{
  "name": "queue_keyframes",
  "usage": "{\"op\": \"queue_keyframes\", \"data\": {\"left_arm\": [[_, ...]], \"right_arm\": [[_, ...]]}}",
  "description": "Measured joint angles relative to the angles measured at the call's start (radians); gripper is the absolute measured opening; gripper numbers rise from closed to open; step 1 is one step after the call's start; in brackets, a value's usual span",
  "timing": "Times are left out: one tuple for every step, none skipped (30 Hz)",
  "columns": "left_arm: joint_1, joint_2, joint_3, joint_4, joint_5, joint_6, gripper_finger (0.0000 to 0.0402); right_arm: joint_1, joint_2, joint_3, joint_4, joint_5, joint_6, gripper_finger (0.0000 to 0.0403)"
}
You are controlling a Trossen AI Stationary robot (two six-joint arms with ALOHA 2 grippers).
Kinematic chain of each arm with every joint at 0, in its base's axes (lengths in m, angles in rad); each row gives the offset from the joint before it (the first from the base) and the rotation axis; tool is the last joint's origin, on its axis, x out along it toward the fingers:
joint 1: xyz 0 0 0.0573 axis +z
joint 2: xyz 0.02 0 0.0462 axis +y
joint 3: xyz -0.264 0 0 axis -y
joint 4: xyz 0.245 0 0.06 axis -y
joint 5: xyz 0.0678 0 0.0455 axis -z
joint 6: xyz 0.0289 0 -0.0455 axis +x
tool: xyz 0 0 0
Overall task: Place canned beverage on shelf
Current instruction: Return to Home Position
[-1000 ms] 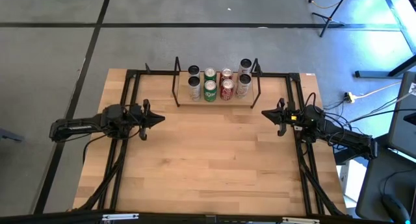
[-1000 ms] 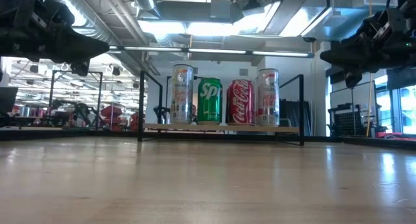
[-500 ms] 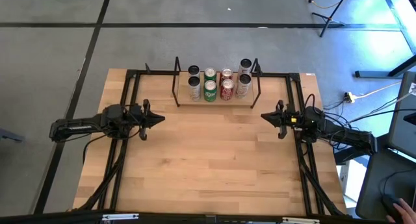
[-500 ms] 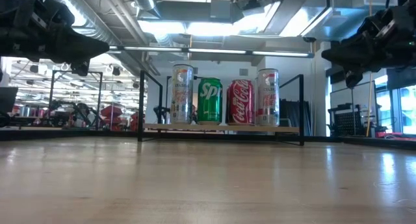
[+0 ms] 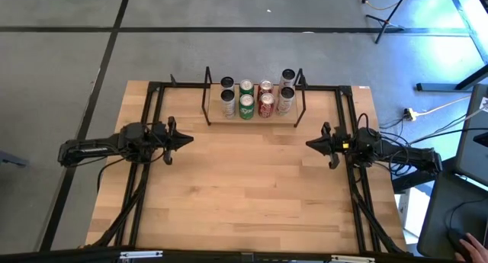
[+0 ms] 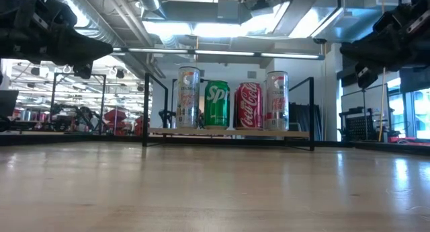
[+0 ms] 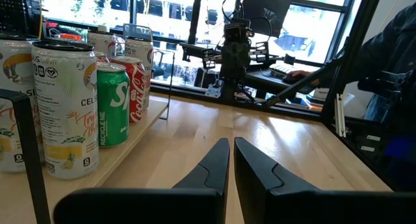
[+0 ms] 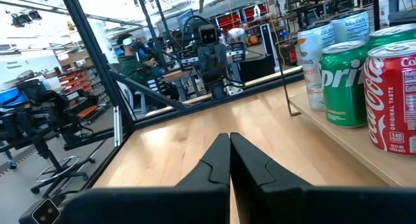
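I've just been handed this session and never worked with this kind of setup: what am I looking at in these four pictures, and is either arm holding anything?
Two dark robot arms work at a wooden table. One picture looks straight down from above, one looks level across the tabletop, and two come from cameras on the arms' wrists.

From above, the left tool hangs over the table's left side and the right tool over its right side. Each points inward. Both are shut and hold nothing, as the wrist pictures show: the two dark fingers meet with nothing between them.

At the far edge stands the shelf, a black rod rack on a wooden board. It carries eight cans in two rows, among them a green Sprite can, a red Coca-Cola can and tall pale cans. No can lies loose on the table.
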Motion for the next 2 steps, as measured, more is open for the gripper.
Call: {"op": "queue_keyframes", "data": {"left_arm": [[0.000,0.000,0.000,0.000,0.000,0.000,0.0016],[0.000,0.000,0.000,0.000,0.000,0.000,0.0016]], "right_arm": [[0.000,0.000,0.000,0.000,0.000,0.000,0.0001],[0.000,0.000,0.000,0.000,0.000,0.000,0.0001]]}}
